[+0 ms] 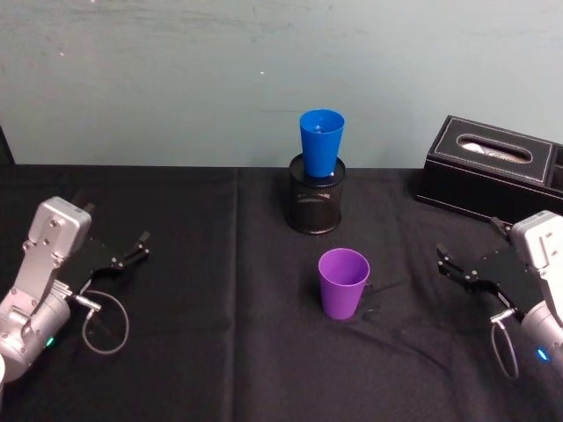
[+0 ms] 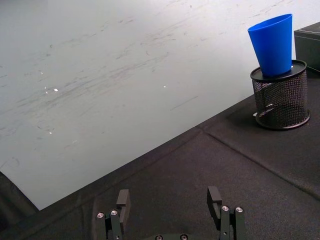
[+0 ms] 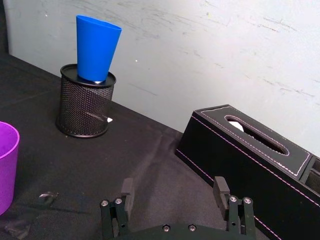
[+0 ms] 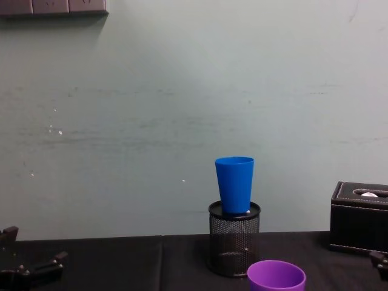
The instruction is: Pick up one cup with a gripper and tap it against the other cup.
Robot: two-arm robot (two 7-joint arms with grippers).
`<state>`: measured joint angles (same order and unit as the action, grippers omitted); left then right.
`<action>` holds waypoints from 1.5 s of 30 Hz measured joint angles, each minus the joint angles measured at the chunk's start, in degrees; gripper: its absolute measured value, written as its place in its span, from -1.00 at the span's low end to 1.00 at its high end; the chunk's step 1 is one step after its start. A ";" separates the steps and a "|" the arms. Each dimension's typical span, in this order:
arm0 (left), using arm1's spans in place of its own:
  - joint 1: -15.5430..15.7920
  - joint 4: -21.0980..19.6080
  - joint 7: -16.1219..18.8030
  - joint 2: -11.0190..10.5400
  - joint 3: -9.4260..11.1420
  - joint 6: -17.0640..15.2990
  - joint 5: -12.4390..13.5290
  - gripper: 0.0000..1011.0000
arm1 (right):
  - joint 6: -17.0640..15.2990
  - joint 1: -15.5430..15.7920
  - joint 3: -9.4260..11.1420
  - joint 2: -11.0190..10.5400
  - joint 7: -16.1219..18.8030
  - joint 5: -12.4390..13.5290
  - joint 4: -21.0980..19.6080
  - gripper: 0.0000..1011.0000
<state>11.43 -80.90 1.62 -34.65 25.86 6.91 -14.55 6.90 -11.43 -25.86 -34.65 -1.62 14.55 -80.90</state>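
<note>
1. Purple cup (image 1: 343,283): upright on black cloth (image 1: 202,352), mid-table.
2. Blue cup (image 1: 321,141): standing on upturned mesh holder (image 1: 317,209) (behind the purple one).
3. Left gripper (image 1: 132,251): fingers apart, far left.
4. Right gripper (image 1: 445,262): fingers apart, far right.

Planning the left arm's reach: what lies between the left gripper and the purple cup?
Only bare black tablecloth, by the head view, from left gripper to purple cup. The right gripper rests far right.

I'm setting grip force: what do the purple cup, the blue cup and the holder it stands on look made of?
Purple cup: probably plastic, smooth with a soft sheen, even colour, thin rim. Blue cup: same smooth, even look, likely plastic. Pen holder: black wire mesh, seemingly metal, see-through grid.
</note>
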 joint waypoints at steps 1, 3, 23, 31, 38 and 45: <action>0.00 0.00 0.00 0.00 0.00 0.00 0.00 1.00 | 0.00 0.00 0.00 0.00 0.00 0.00 0.00 0.98; 0.00 0.00 0.00 0.00 0.00 0.00 0.00 1.00 | 0.00 0.00 0.00 0.00 0.00 0.00 0.00 0.98; 0.00 0.00 0.00 0.00 0.00 0.00 0.00 1.00 | 1.77 -0.87 0.70 -2.80 35.37 17.67 2.91 0.98; 0.00 0.00 0.00 0.00 0.00 0.00 0.00 1.00 | 1.17 -1.64 -1.00 -2.02 42.96 17.94 2.83 0.98; 0.00 0.00 0.00 0.00 0.00 0.00 0.00 1.00 | 1.49 -2.69 -1.26 -0.59 43.60 16.31 3.28 0.98; 0.00 0.00 0.00 0.00 0.00 0.00 0.00 1.00 | 1.51 -3.80 -1.45 0.92 43.67 15.15 4.83 0.98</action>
<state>11.43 -80.90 1.62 -34.65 25.86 6.91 -14.55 8.41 -15.23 -27.31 -33.73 42.05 29.69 -76.07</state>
